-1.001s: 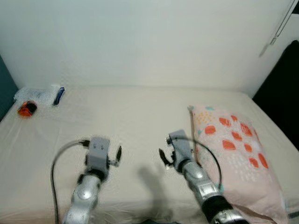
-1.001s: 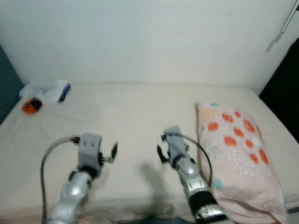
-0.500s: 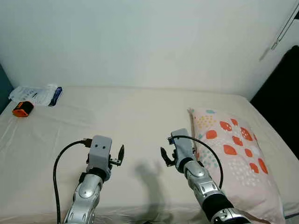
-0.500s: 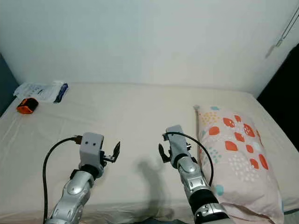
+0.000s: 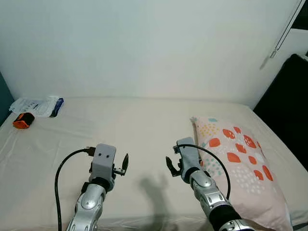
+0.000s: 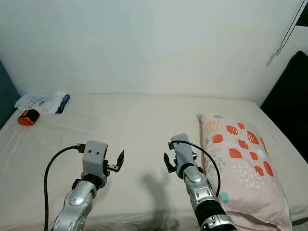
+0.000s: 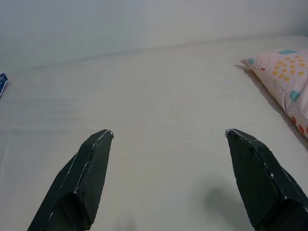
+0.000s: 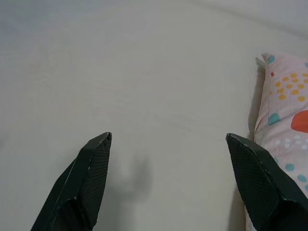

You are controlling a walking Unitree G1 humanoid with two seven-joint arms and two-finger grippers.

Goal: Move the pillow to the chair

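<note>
Both jaws spread wide and holding nothing: left gripper (image 7: 168, 139) and right gripper (image 8: 168, 139) hover over the bare middle of the bed (image 5: 144, 120). Pillow (image 5: 238, 163) lies flat on the bed just right of the right gripper: pale pink, orange blotches, small teal and yellow dots. Long axis runs from the wall toward the bed's near edge, near end angled slightly right.

Both silver arms reach forward side by side, held low over the bed (image 5: 144, 120). The left gripper (image 7: 168, 137) and the right gripper (image 8: 168, 139) each hold their jaws spread wide, clasping nothing.
</note>
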